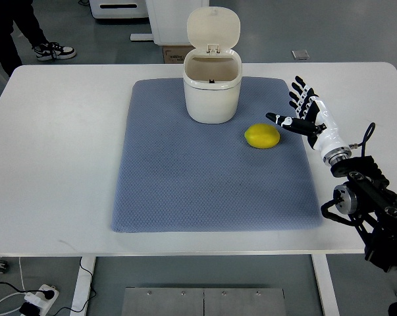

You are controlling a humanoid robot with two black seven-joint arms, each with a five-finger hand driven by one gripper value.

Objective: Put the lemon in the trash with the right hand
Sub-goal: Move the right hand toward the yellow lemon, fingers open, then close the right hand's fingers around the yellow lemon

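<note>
A yellow lemon (pixel 262 136) lies on the blue-grey mat (pixel 185 184), just right of a cream trash bin (pixel 212 92) whose lid stands flipped up at the back. My right hand (pixel 298 112) hovers right of the lemon, near the mat's right edge. Its fingers are spread and hold nothing, with the thumb pointing toward the lemon across a small gap. The left arm does not show.
The mat lies on a white table (pixel 60 164). A person's legs and sneakers (pixel 53 51) stand beyond the far left corner. White furniture and a cardboard box (pixel 175 52) sit behind the table. A power strip (pixel 37 297) lies on the floor.
</note>
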